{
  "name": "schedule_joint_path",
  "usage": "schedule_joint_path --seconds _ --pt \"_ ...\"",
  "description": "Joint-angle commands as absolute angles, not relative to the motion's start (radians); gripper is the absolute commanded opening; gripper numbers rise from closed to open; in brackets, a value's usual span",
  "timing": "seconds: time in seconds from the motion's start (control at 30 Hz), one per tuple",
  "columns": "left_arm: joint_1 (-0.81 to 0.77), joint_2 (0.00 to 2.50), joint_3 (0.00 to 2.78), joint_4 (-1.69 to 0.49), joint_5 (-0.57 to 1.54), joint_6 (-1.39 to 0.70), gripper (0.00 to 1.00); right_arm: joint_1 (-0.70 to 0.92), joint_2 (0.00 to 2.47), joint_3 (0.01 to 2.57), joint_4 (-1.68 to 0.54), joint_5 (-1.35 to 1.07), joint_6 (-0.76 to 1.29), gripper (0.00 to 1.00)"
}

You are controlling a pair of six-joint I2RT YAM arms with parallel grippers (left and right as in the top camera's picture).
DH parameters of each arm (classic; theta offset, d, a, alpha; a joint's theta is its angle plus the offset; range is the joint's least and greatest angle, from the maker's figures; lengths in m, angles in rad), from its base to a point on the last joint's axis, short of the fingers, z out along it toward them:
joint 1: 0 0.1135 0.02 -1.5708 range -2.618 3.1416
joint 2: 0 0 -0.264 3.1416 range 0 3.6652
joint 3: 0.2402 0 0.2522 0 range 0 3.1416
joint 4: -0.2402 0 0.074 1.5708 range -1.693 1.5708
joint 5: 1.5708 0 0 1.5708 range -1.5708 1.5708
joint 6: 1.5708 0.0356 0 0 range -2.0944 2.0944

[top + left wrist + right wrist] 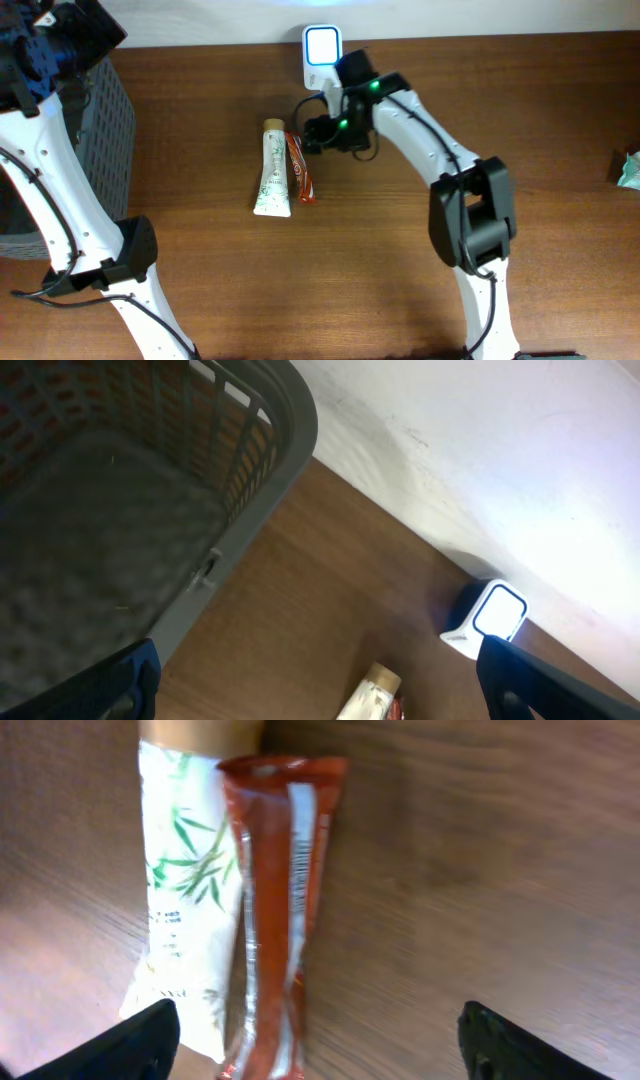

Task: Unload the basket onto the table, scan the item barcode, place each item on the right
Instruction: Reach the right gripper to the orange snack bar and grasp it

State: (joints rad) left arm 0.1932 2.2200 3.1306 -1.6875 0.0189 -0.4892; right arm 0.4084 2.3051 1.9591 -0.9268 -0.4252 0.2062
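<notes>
The red-orange wrapped bar (300, 168) lies flat near the middle of the desk (400, 300), somewhat toward its back edge. Its long side touches a white tube (272, 172) printed with green leaves, and the tube is on the side nearer the desk's left edge. The scanner (322, 48) stands at the back edge, its window lit. The right end effector (315, 1045) hovers between the scanner and the bar's back end, fingers spread wide and pinching nothing — neither finger touches the bar. The left end effector (320, 695) is likewise spread and empty — it hangs above a grey basket (260, 450) at the back left corner.
</notes>
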Motion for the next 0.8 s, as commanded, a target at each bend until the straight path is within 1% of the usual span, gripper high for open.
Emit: schedule_joint_path --seconds 0.0,0.1,0.13,0.23,0.3,0.37,0.43,0.47,0.5,0.53,0.57,0.67,0.77 --pt "0.201 2.2 3.135 -1.688 0.022 -0.473 0.99 0.488 2.297 1.941 -0.92 -0.223 0.232 0.82" --pt "0.201 2.201 3.135 -1.688 0.022 -0.473 0.99 0.543 2.298 1.909 -0.91 -0.051 0.299 0.78" --pt "0.201 2.201 3.135 -1.688 0.022 -0.473 0.99 0.566 2.299 1.89 -0.891 -0.031 0.301 0.74" --pt "0.201 2.2 3.135 -1.688 0.022 -0.473 0.99 0.603 2.299 1.848 -0.831 -0.031 0.302 0.72" --pt "0.201 2.201 3.135 -1.688 0.022 -0.473 0.99 0.63 2.302 1.83 -0.807 0.015 0.324 0.7" --pt "0.201 2.201 3.135 -1.688 0.022 -0.473 0.99 0.653 2.307 1.829 -0.806 0.092 0.354 0.6" --pt "0.201 2.201 3.135 -1.688 0.022 -0.473 0.99 0.663 2.313 1.829 -0.805 0.129 0.353 0.57" --pt "0.201 2.201 3.135 -1.687 0.022 -0.473 0.99 0.667 2.317 1.829 -0.808 0.141 0.353 0.52" --pt "0.201 2.201 3.135 -1.688 0.022 -0.473 0.99 0.667 2.319 1.829 -0.808 0.139 0.354 0.43" --pt "0.201 2.201 3.135 -1.688 0.022 -0.473 0.99 0.665 2.319 1.829 -0.809 0.131 0.354 0.29" --pt "0.201 2.201 3.135 -1.688 0.022 -0.473 0.99 0.659 2.313 1.833 -0.819 0.115 0.358 0.18" --pt "0.201 2.201 3.135 -1.688 0.022 -0.473 0.99 0.615 2.302 1.86 -0.857 -0.002 0.358 0.04" --pt "0.201 2.201 3.135 -1.688 0.022 -0.473 0.99 0.503 2.301 1.88 -0.909 -0.27 0.356 0.04"
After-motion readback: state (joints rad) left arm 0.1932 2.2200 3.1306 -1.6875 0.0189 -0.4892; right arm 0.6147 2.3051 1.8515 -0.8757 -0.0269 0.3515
